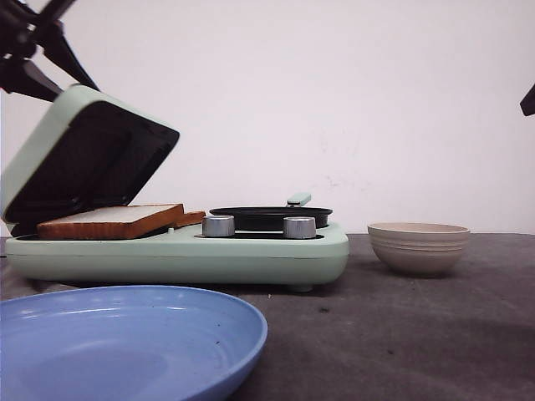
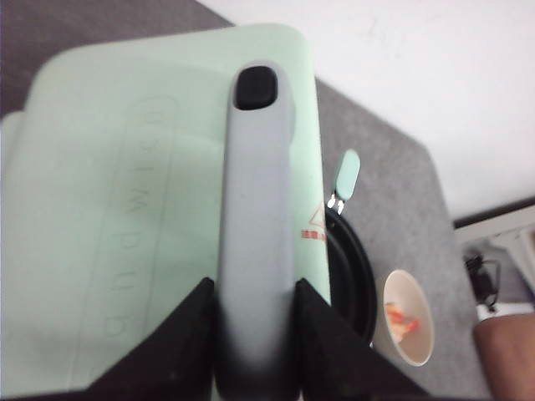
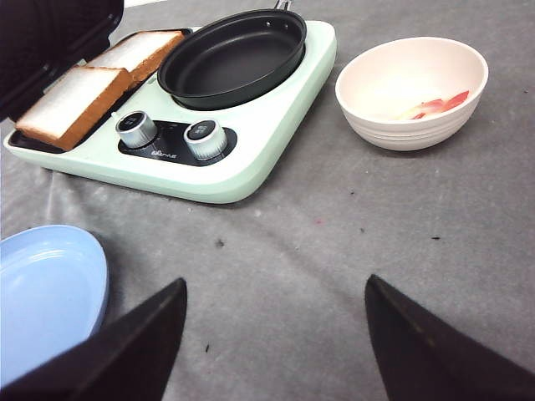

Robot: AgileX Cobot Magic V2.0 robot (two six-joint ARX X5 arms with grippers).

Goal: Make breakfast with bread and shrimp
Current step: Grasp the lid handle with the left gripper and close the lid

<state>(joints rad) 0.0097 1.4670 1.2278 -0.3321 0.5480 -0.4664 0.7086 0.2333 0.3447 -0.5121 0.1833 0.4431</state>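
Bread (image 3: 92, 79) on open sandwich maker (image 3: 251, 159), shrimp (image 3: 439, 106) in beige bowl (image 3: 368, 117)

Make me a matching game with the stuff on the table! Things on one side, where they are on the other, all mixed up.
Things:
1. square white bread slices
2. small orange-pink shrimp
3. round black frying pan
4. left gripper

Places:
A. in the beige ribbed bowl
B. on the mint green cooker's round side
C. around the grey lid handle
D. under the raised lid

Pairs: 1-D, 2-A, 3-B, 4-C
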